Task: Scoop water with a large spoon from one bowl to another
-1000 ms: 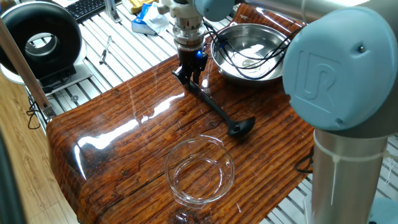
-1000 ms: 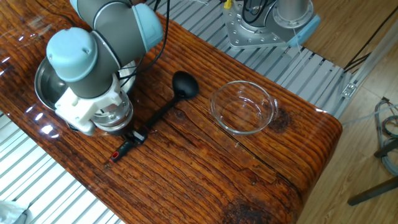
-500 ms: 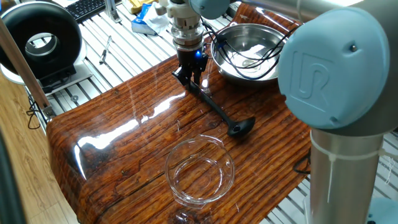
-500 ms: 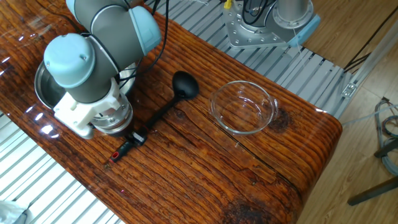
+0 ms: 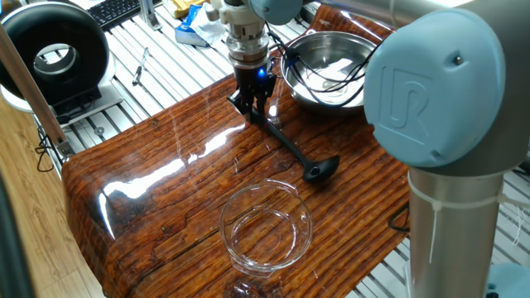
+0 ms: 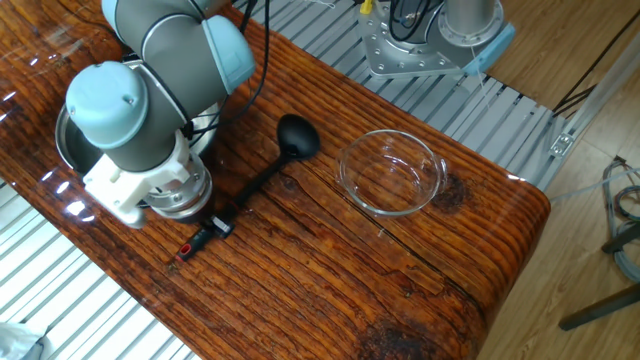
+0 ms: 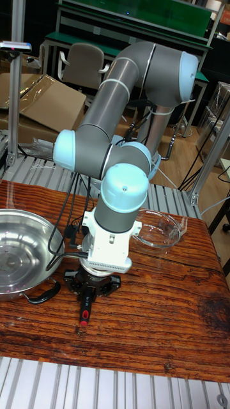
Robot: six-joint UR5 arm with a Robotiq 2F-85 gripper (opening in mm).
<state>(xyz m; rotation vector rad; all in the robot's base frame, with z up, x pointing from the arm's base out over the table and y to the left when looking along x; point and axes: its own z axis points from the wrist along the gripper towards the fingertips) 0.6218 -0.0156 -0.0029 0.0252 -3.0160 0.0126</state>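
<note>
The large spoon (image 5: 290, 147), a black ladle, lies flat on the wooden table with its cup (image 6: 297, 137) toward the clear glass bowl (image 5: 267, 225) and its red tip (image 7: 83, 317) at the other end. My gripper (image 5: 252, 106) points straight down over the handle near the red-tipped end. Its fingers are open and straddle the handle. The shiny steel bowl (image 5: 331, 64) stands just behind the gripper, partly hidden by the arm in the other fixed view. Glare hides any water surface. The glass bowl (image 6: 392, 172) looks empty.
Black cables (image 5: 331, 79) hang from the arm across the steel bowl. The table's wooden edge (image 6: 500, 250) drops off beyond the glass bowl. A black round device (image 5: 54, 58) and a keyboard (image 5: 112, 10) sit off the table on the slatted bench.
The arm's wrist and elbow have shifted slightly. The gripper has stayed over the handle, and the ladle and both bowls have not moved.
</note>
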